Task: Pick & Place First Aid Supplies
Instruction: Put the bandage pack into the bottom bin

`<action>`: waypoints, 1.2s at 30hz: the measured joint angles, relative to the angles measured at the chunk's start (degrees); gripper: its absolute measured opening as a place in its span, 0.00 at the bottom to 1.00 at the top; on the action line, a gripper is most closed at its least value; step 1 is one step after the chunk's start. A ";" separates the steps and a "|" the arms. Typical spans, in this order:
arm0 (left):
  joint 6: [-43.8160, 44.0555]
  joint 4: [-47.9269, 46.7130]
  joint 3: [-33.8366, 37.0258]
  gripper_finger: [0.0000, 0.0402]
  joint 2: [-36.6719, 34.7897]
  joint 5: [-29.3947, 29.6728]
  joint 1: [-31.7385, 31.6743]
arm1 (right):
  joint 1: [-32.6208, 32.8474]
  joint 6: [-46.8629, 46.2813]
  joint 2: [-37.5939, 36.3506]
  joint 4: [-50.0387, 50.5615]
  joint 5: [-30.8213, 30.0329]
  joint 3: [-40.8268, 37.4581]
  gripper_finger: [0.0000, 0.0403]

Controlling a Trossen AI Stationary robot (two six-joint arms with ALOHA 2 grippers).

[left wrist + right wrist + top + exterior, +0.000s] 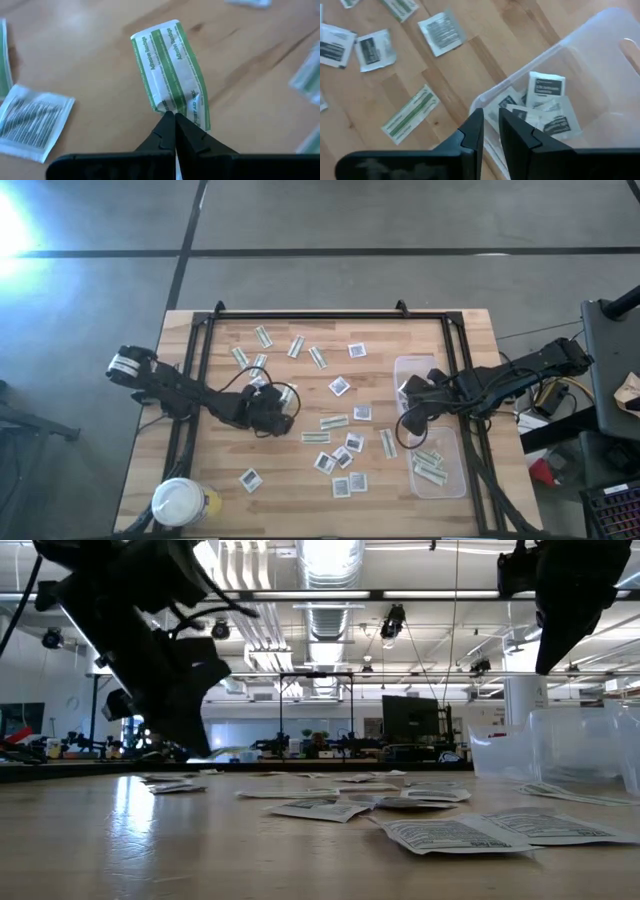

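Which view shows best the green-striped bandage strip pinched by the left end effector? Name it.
The left wrist view: the left end effector is shut on the green-striped bandage strip, whose print is readable. In the high view the arm mostly covers that spot. The low view shows only a thin sliver of it at the fingertips; the right wrist view does not show it.

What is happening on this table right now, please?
Two robot arms are sorting small first aid packets from a wooden table into clear tubs. The left gripper is shut on the end of a green-and-white bandage strip near the table's middle. The right gripper hangs with its fingers slightly apart over the rim of a tub that holds square white packets. Many packets lie scattered on the wood.
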State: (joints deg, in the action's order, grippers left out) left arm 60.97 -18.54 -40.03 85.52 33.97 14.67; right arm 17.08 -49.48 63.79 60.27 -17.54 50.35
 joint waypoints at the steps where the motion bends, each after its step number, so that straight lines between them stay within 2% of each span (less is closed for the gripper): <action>1: -0.52 0.20 -0.44 0.00 -0.15 0.63 0.32 | 0.43 -0.05 0.00 -0.41 0.02 0.00 0.13; 11: -11.00 5.98 -5.01 0.00 -0.18 5.37 3.55 | 6.40 0.12 0.00 -10.46 -0.43 0.00 0.13; 17: -23.06 15.31 -5.47 0.00 -0.18 6.73 5.36 | 9.91 3.51 0.07 -23.07 -1.88 -2.41 0.13; 22: -28.30 19.92 -5.49 0.00 0.18 7.38 6.29 | 11.57 6.46 0.08 -33.40 -2.43 -6.24 0.13; 31: -28.87 20.26 -5.49 0.00 0.50 8.32 6.53 | 11.83 6.43 0.07 -40.36 -2.57 -10.88 0.13; 36: -28.91 20.31 -5.49 0.00 0.50 8.76 6.72 | 11.83 6.59 0.09 -47.93 -2.57 -14.20 0.13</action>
State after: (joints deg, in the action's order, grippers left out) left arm 32.06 1.77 -45.52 86.02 42.73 21.38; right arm 28.91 -42.89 63.88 12.34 -20.11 36.14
